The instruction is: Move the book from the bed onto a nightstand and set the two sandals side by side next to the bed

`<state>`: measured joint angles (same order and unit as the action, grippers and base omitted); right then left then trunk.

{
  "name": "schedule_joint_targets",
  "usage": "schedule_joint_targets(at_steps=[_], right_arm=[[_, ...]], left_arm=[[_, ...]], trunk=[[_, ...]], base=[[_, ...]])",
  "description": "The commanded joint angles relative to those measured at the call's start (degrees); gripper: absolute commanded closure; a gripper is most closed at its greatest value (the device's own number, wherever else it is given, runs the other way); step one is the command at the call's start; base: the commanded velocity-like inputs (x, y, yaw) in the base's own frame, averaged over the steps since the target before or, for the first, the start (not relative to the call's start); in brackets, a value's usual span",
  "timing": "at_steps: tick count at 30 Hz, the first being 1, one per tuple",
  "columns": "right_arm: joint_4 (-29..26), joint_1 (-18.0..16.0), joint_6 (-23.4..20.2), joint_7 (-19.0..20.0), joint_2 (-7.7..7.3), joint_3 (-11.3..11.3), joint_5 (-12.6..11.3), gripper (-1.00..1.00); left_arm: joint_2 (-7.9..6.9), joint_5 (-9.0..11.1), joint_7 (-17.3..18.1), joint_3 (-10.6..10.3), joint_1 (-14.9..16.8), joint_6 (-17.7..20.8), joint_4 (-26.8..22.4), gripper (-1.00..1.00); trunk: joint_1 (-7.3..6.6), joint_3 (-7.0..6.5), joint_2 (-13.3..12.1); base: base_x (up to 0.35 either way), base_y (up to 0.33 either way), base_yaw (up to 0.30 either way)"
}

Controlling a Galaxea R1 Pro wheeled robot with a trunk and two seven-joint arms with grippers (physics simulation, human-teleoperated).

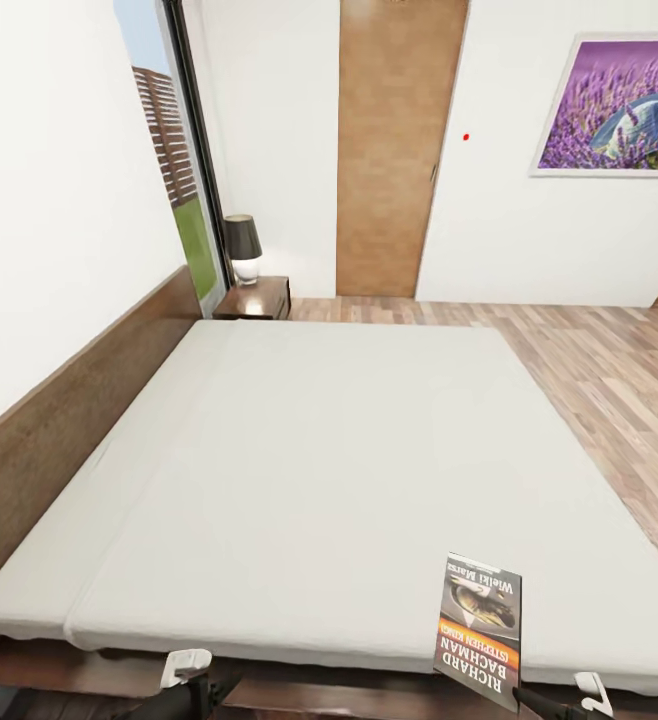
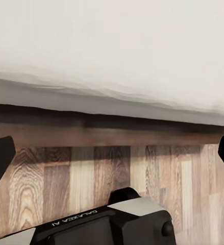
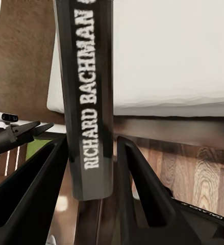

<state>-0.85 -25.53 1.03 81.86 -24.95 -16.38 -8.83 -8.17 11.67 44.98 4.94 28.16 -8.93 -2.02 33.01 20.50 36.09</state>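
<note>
The book (image 1: pixel 479 625) stands tilted at the near right edge of the bed (image 1: pixel 319 470), its cover facing up toward the head camera, with the lettering "RICHARD BACHMAN" reading upside down. Its lower end overhangs the mattress edge and the dark wooden frame. In the right wrist view the book's dark spine (image 3: pixel 89 102) runs upright between the two black fingers of the right gripper (image 3: pixel 91 168), which press against it from either side, so this claw is clamped on the book.

The left gripper (image 2: pixel 112 148) hangs low over the wood-plank floor (image 2: pixel 91 173) just beside the bed's near edge; its two fingertips sit wide apart at the edges of that view, with nothing between them, so it seems released.

The pale mattress stretches away to the far side, headboard along the left. At the far left corner stands the nightstand (image 1: pixel 257 298) with a dark-shaded lamp (image 1: pixel 242 247) on top. Beyond it are a window, a wooden door (image 1: pixel 397 150) and, far right, a lavender picture (image 1: pixel 614 105) on the white wall.
</note>
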Motion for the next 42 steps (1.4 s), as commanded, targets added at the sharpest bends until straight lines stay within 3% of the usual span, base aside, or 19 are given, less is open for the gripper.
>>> schedule_joint_targets(at_steps=[1,42], right_arm=[[0.1,0.0,0.1,0.1,-0.01,0.2,-0.3,1.00],[0.1,0.0,0.1,0.1,-0.01,0.3,-0.2,1.00]], left_arm=[[0.00,-0.3,0.2,0.4,0.0,-0.2,0.1,-1.00],[0.17,-0.4,0.1,0.3,0.1,-0.2,0.1,-1.00]], trunk=[[0.02,-0.02,0.1],[0.02,-3.86,0.1]], base=[[0.000,0.000,0.000],[0.000,0.000,0.000]])
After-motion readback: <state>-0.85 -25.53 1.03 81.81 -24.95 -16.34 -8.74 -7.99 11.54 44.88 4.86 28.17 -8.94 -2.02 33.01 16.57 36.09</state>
